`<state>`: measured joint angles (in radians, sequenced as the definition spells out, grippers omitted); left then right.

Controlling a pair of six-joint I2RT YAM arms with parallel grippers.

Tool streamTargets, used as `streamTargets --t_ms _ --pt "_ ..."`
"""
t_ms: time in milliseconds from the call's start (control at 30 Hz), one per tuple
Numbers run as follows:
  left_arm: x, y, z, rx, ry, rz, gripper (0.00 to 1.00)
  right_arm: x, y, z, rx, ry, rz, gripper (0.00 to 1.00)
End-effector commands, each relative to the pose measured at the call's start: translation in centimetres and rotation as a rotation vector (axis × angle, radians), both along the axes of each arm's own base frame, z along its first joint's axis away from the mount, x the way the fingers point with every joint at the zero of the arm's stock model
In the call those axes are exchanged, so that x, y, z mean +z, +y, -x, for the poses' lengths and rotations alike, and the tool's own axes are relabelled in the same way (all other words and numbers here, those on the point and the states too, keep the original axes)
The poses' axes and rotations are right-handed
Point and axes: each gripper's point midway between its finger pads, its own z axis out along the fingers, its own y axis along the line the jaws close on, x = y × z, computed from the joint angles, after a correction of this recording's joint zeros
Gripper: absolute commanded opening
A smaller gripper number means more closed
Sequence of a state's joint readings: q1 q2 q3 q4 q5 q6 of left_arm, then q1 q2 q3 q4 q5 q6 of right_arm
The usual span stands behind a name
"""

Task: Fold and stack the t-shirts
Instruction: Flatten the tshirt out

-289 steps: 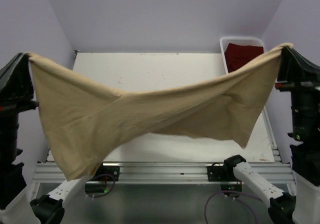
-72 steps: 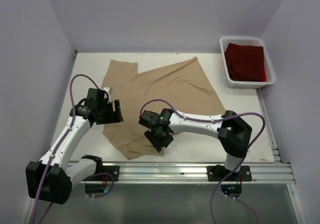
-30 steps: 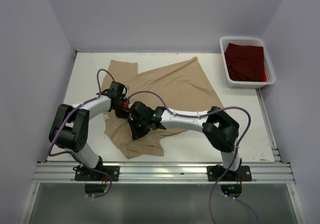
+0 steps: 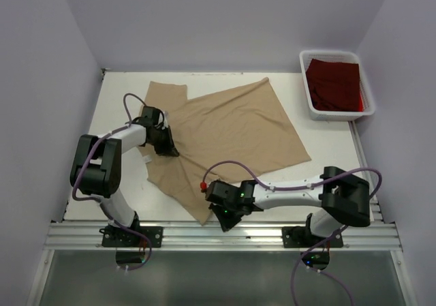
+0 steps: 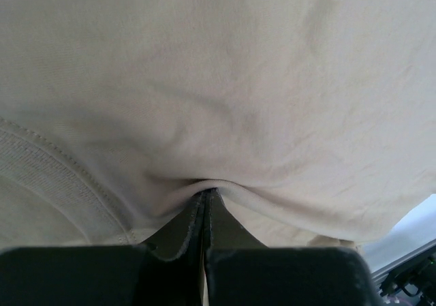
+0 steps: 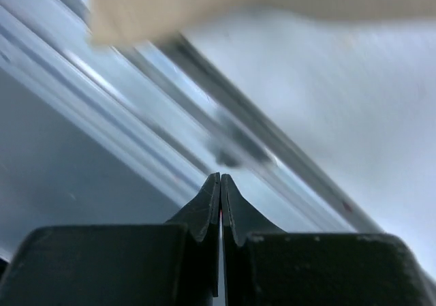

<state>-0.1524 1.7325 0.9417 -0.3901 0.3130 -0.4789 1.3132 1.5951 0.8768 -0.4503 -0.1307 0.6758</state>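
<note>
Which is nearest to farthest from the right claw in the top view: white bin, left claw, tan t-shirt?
1. tan t-shirt: its near corner lies just left of the right claw.
2. left claw: farther back and left, at the shirt's left edge.
3. white bin: far right corner, holding the dark red t-shirt.

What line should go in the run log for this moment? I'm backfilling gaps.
left gripper: shut on tan t-shirt | right gripper: shut, nothing held, near table edge | red t-shirt: in bin
</note>
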Motion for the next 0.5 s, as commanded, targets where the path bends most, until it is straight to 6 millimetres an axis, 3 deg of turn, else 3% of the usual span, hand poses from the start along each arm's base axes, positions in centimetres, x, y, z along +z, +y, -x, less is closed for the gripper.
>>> streamTargets --t_ms 0,100,233,333,467 --pt "-4.1 3.5 -0.5 0.051 0.031 -0.173 0.00 1.9 -4.6 1.3 -0.029 0.025 0.114 0.00" --pt "-4.2 3.8 -1.4 0.057 0.022 -0.196 0.00 4.1 -4.1 0.3 -0.030 -0.036 0.077 0.00" --pt "-3.3 4.7 -2.9 0.060 0.012 -0.238 0.00 5.5 -3.1 -2.1 -0.049 -0.151 0.064 0.00" --pt "-2.0 6.3 -4.7 0.081 -0.013 -0.296 0.00 6.3 -2.2 -4.3 -0.095 -0.253 0.061 0.00" --pt "0.1 10.2 -8.0 0.149 -0.043 -0.354 0.00 7.8 -2.2 -8.0 -0.240 -0.371 0.053 0.00"
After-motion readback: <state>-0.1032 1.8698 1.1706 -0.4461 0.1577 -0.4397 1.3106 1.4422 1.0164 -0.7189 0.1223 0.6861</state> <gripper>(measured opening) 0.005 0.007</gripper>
